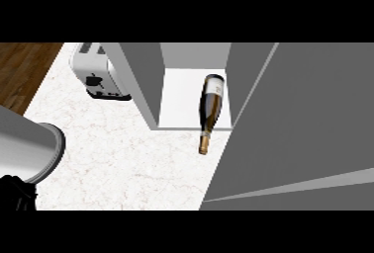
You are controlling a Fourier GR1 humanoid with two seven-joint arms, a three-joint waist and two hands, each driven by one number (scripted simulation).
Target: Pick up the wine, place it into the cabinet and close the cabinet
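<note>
Head view: the wine bottle (211, 101) is lying in the open cabinet (179, 99) at upper centre, long axis running up-down, its neck poking out over the table (124, 158). The left hand (16, 193) is sitting at lower left, well apart (open or closed, I cannot tell); the right hand is not showing.

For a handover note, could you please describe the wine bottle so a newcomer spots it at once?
Find the open grey cabinet on the white marbled counter. On its white floor lies a dark glass wine bottle, gold-capped neck poking out over the counter. Unlike the boxy silver toaster to its left, it is slim and dark.
</note>
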